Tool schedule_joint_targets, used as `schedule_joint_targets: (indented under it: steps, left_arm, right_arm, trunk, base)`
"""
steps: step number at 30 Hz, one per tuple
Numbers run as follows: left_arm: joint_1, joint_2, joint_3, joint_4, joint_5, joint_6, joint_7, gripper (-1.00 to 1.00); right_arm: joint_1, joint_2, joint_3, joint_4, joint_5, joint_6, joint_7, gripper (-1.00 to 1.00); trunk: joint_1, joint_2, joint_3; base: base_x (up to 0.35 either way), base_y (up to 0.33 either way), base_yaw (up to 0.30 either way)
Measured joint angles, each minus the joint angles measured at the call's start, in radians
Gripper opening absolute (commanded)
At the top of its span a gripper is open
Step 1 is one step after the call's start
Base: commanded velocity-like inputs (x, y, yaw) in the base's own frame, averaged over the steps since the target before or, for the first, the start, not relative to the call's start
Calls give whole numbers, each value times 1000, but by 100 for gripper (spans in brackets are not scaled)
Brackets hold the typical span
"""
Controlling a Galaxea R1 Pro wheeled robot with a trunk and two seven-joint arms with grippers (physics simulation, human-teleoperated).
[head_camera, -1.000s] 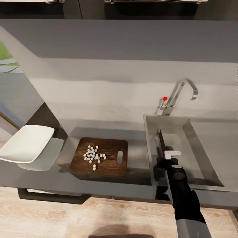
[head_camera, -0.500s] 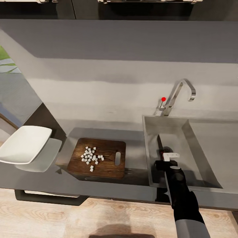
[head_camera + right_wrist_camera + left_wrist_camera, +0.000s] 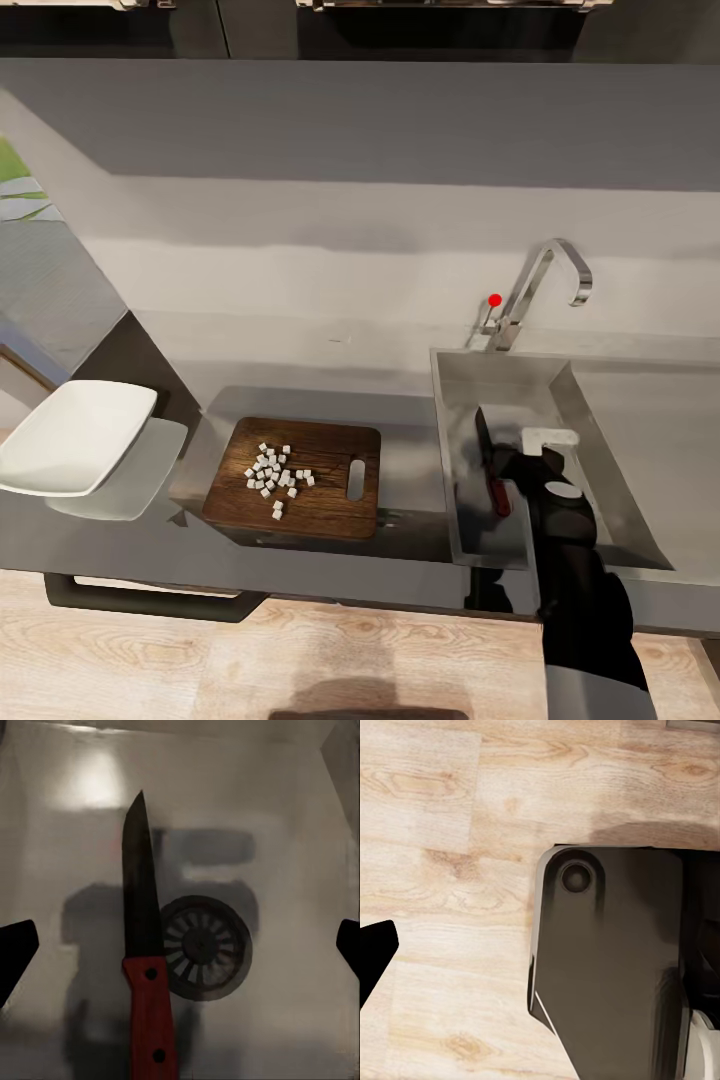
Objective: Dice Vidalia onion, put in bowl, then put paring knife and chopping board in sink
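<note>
The paring knife (image 3: 498,491) lies flat on the floor of the sink (image 3: 586,432), red handle toward me, dark blade pointing away. In the right wrist view the knife (image 3: 144,967) rests beside the round drain (image 3: 204,947). My right gripper (image 3: 531,452) hovers just above it, open, its fingertips (image 3: 16,952) spread wide and holding nothing. The chopping board (image 3: 325,497) sits on the countertop (image 3: 412,440) left of the sink, with a pile of pale diced onion (image 3: 272,473) on it. The white bowl (image 3: 75,436) stands at the far left. My left gripper's fingertip (image 3: 375,954) hangs over the floor.
An angular chrome tap (image 3: 545,275) with a red knob (image 3: 494,299) rises behind the sink. The left wrist view looks down on pale wood floor (image 3: 442,810) and the robot's dark base (image 3: 611,960). Dark wall cabinets (image 3: 400,25) hang above the grey backsplash.
My right gripper has let go of the paring knife and opened. The knife now lies on the sink floor, and the gripper has shifted slightly right. The head view shifted a little early on.
</note>
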Motion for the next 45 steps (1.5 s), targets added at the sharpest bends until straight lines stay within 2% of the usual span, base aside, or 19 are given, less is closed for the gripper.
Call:
schedule_joint_targets:
  steps: [4,16,32,45]
  left_arm:
    - [0,0,0,1,0,0,0,100]
    - [0,1,0,5,0,-1,0,100]
    - [0,0,0,6,0,-1,0,100]
    - [0,0,1,7,0,0,0,100]
  right_arm:
    - [0,0,0,-36,-1,0,8,100]
    - [1,0,2,-40,-1,2,10,100]
    - [0,0,2,-40,-1,2,10,100]
    - [0,0,3,-39,-1,2,10,100]
  trunk:
    - [0,0,0]
    - [0,0,16]
    - [0,0,41]
    - [0,0,62]
  base:
    - [0,0,0]
    - [-4,0,0]
    - [-265,32,0]
    - [-20,81,0]
